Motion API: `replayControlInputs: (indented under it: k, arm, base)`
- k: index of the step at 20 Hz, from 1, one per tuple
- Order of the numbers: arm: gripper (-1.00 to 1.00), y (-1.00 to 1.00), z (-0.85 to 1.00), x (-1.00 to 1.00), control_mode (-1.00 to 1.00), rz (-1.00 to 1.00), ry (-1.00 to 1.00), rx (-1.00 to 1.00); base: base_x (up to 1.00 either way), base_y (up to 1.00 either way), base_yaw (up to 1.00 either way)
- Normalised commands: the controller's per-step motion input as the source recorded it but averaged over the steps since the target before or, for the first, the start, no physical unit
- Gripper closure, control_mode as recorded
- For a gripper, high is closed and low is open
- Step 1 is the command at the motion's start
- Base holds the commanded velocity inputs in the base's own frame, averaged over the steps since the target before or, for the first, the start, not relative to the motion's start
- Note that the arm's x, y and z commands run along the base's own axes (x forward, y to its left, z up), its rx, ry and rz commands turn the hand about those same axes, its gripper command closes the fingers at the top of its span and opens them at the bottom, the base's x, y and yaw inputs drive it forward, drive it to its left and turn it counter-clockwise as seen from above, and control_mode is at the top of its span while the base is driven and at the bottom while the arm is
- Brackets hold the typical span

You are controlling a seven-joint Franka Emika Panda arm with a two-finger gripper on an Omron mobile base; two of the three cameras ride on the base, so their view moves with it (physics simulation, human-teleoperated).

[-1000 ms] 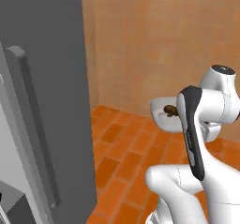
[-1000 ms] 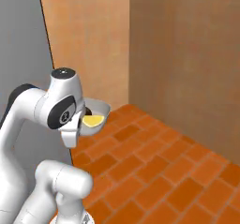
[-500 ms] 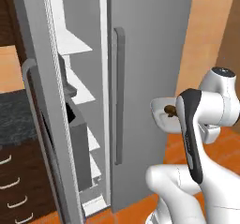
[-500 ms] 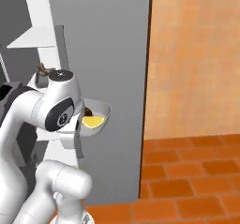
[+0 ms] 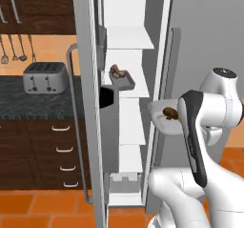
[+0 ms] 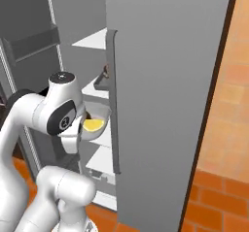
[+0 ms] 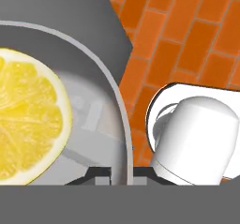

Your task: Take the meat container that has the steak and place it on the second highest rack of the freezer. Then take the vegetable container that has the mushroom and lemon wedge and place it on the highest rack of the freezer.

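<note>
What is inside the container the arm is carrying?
The vegetable container holds a lemon wedge and a mushroom. The arm covers much of its bowl, so anything further inside cannot be seen.

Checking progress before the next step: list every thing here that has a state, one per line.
Freezer: door open.
Gripper: shut on the bowl's rim.
Bowl: held up near the shelves, carrying lemon and mushroom.
Steak tray: resting on a shelf inside.
Toaster: on the counter.

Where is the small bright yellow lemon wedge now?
The lemon wedge lies in the grey container held beside the arm, before the open freezer.
</note>
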Motion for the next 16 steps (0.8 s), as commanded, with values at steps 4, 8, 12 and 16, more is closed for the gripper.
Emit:
replayControlInputs:
  k: [4, 8, 12, 16]
  arm:
    - [1.0, 0.0, 0.0, 0.0, 1.0, 0.0, 0.0, 0.0]
    - [1.0, 0.0, 0.0, 0.0, 1.0, 0.0, 0.0, 0.0]
    - [1.0, 0.0, 0.0, 0.0, 1.0, 0.0, 0.0, 0.0]
    - [1.0, 0.0, 0.0, 0.0, 1.0, 0.0, 0.0, 0.0]
  base:
    - [0.69, -0.12, 0.16]
    - [0.49, 0.04, 0.13]
    - [-0.03, 0.33, 0.14]
    - [-0.08, 0.08, 0.1]
